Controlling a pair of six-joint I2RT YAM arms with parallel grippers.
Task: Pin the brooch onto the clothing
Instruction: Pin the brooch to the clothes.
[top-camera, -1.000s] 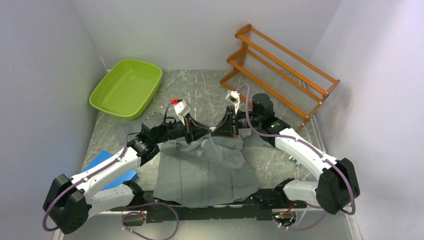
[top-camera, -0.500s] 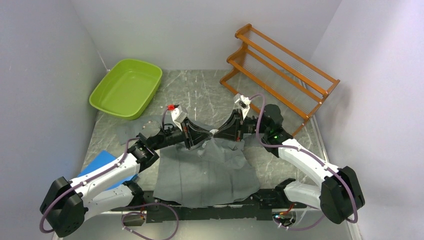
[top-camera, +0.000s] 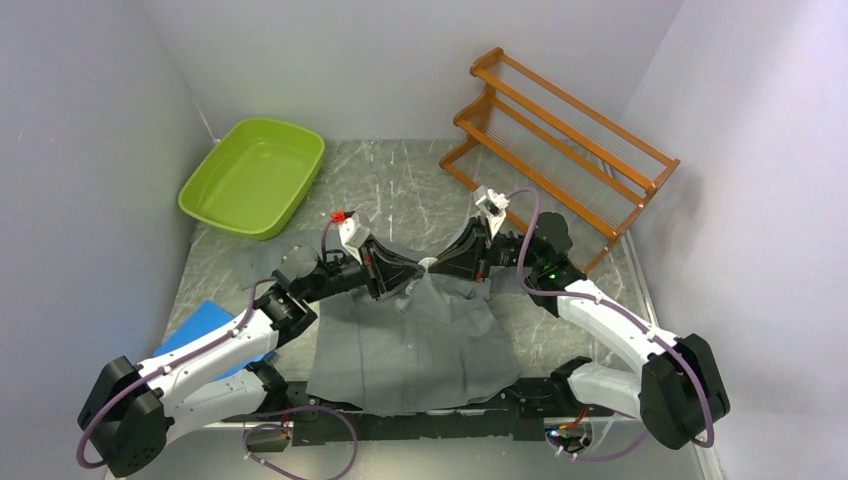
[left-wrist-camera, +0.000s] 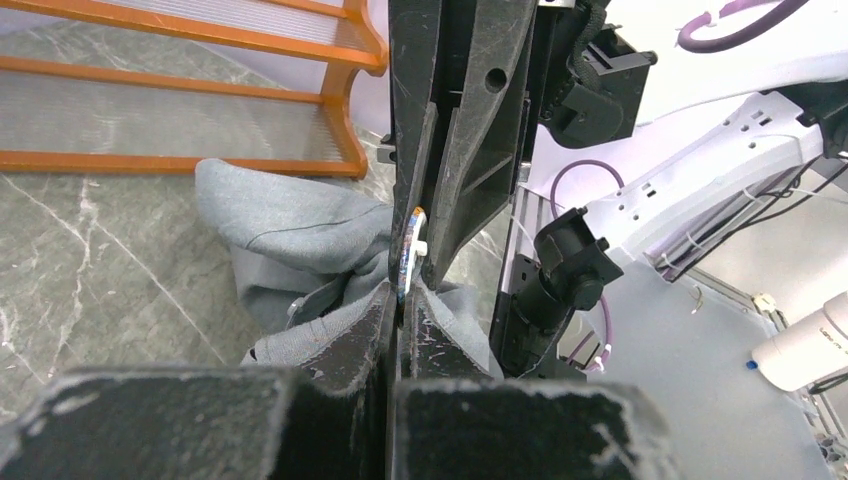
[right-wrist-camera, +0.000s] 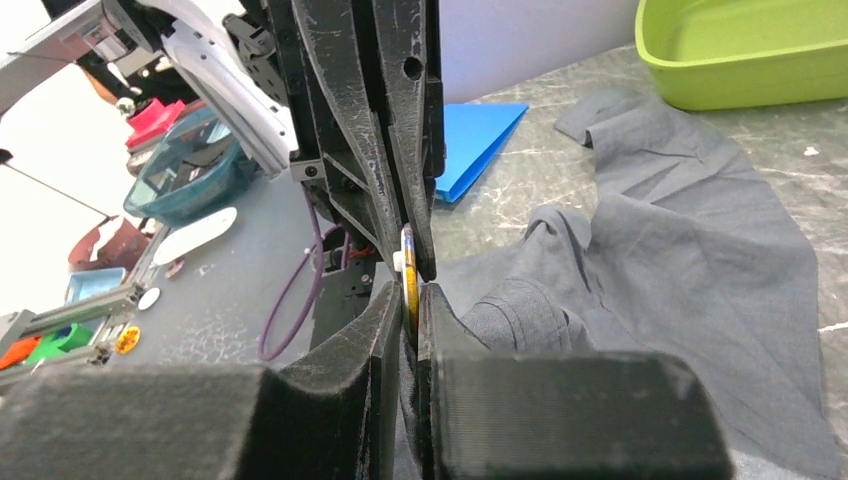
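Left gripper (top-camera: 413, 270) pinched shut on raised shirt (top-camera: 420, 345) fold; right gripper (top-camera: 442, 266) clamping brooch (right-wrist-camera: 408, 262) edge-on, tips meeting above marbled table (top-camera: 400, 190).

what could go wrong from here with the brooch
1. The right gripper seems to pinch the brooch only by its thin edge, so it may twist or slip out.
2. The left gripper appears to hold just a small fold of the shirt; if that pulls free, the pin could miss the cloth.
3. The two grippers meet tip to tip, so a further push might jam them together.
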